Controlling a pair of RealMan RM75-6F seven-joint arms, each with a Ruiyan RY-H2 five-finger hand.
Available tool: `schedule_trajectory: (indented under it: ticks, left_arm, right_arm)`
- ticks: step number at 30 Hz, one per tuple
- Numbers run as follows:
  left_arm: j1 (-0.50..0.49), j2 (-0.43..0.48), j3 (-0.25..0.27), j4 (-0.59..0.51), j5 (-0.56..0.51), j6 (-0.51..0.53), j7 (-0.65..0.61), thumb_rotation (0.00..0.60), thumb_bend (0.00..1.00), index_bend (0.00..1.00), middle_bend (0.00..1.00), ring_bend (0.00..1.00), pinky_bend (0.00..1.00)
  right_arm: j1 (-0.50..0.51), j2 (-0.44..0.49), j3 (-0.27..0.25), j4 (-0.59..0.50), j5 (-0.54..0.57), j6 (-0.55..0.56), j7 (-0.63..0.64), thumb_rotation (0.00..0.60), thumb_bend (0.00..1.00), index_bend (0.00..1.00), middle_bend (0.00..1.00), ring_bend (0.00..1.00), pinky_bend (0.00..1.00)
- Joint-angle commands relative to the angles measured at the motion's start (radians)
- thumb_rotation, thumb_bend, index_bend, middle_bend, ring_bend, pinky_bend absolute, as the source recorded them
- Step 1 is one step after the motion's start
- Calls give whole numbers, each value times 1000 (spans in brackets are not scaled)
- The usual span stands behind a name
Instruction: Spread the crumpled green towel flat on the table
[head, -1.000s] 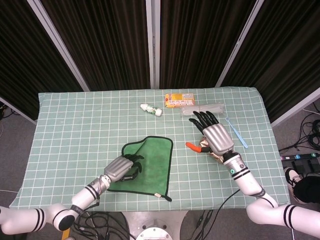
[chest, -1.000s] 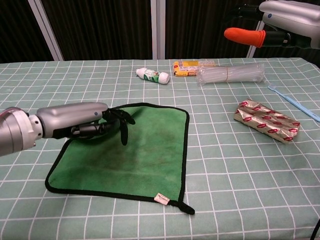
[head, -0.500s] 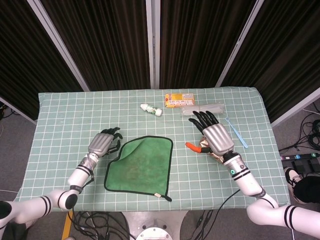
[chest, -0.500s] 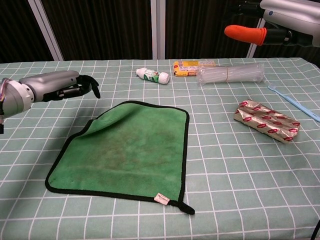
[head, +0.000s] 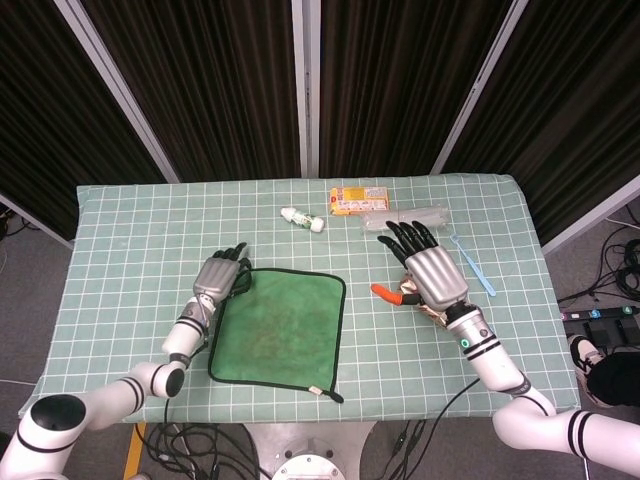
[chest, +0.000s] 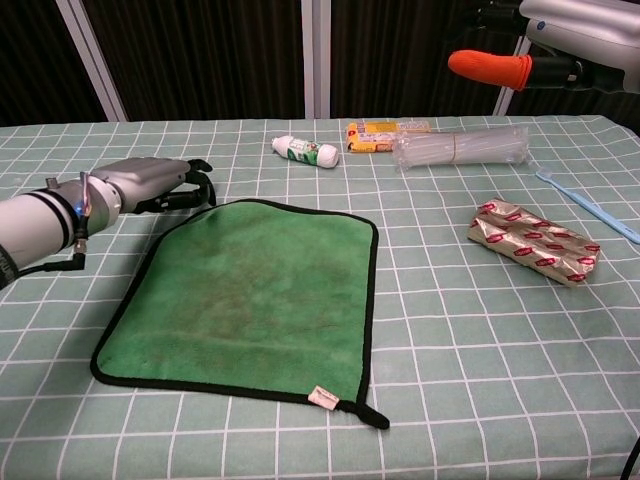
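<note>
- Head view: high above the near edge, looking steeply down; the whole table (head: 120, 230) lies in frame, dark curtains behind.
- Chest view: low and close, facing across the table toward the far edge.
- Shared: the green towel (head: 280, 325) (chest: 250, 300), the left hand (head: 218, 275) (chest: 150, 183), and the far-edge items.

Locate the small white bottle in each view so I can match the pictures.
Head view: the white bottle lies on the far side of the table, left of the yellow box.
Chest view: the bottle lies upper centre, left of the same yellow box.
Shared landmark: the green towel, nearer than the bottle.
</note>
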Motion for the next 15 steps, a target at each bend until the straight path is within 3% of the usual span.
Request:
schedule_trajectory:
  ticks: [1,15]
  left_arm:
    - [-14,-14,-9,18,15,-9,-21,0,625,343,107,126,179]
    - [-58,-85,-22,105,67,-39,-76,0,625,342,93,126,178]
  right_arm:
    - [-1,1,1,1,3,0,1,3,190,131,5,0,0]
    - [-5,8,2,-1,9,1,-4,3,191,131,4,0,0]
